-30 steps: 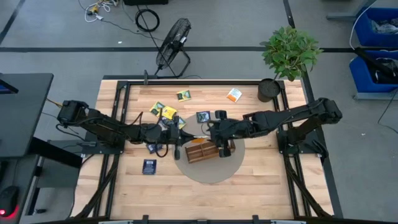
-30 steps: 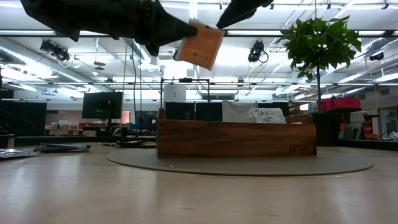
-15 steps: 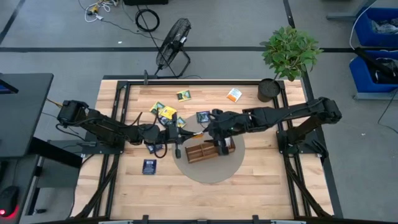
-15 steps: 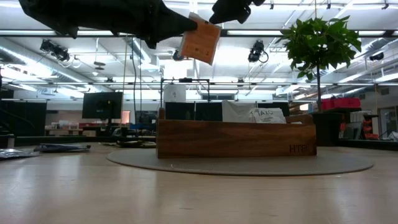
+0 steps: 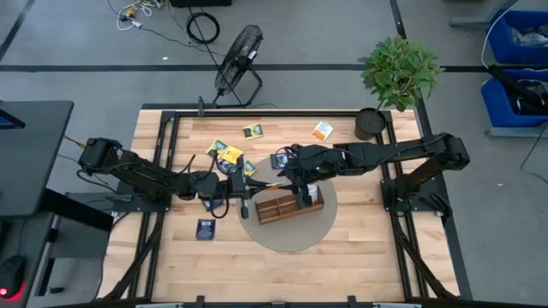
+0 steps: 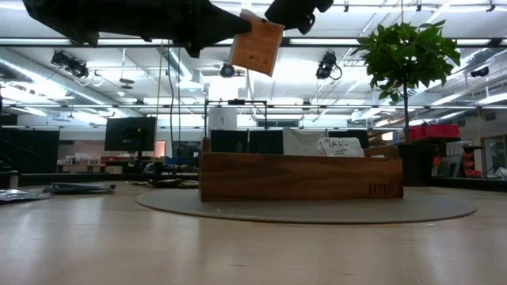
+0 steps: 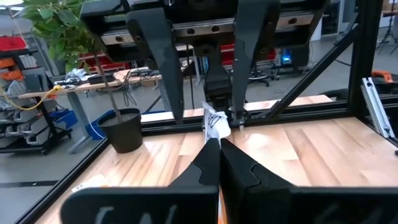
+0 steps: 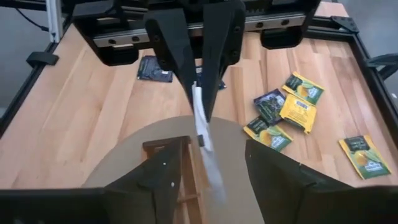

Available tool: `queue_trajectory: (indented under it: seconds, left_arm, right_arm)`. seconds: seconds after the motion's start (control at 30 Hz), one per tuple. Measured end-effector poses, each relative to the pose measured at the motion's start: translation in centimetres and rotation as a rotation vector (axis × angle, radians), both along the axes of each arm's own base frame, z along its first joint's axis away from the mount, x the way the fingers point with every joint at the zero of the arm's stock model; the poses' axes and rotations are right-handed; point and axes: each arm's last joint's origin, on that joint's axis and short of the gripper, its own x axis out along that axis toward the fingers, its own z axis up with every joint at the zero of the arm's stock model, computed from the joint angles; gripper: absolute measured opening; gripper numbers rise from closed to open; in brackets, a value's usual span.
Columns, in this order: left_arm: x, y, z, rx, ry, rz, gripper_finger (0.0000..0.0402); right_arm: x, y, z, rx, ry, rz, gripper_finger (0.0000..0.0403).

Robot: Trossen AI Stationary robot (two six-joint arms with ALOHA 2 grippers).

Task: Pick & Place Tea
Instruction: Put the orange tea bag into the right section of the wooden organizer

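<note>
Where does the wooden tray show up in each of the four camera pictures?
High view: wooden tray at centre, on the round mat.
Low view: tray at centre, on that mat.
Left wrist view: not in it.
Right wrist view: tray corner at bottom, on the mat.

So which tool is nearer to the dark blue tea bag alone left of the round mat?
Left. The left tool, shut on an orange tea bag, hangs over the mat's left edge, near the dark blue tea bag. The right tool, open, is farther right, near the tray.

Wooden tray [image 5: 278, 209] on round mat [image 5: 291, 235]; potted plant [image 5: 396, 73], fan [image 5: 239, 51].
</note>
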Motion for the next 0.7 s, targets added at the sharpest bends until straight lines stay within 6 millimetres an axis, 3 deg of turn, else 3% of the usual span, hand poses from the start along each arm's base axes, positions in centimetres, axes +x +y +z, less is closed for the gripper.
queue_trajectory:
  seconds: [0.43,0.63,0.7]
  left_arm:
    - [-0.01,0.01,0.29,0.004,-0.029,0.001,0.0002]
    - [-0.01,0.01,0.34,0.002,-0.034,0.001,0.0002]
    - [-0.02,0.02,0.35,-0.001,-0.036,0.001,0.0005]
  right_arm:
    - [0.04,0.06,0.04,0.005,-0.006,0.014,0.0099]
    - [0.02,0.03,0.01,-0.016,-0.003,0.019,0.0016]
    - [-0.01,0.04,-0.03,-0.028,0.000,0.022,0.0010]
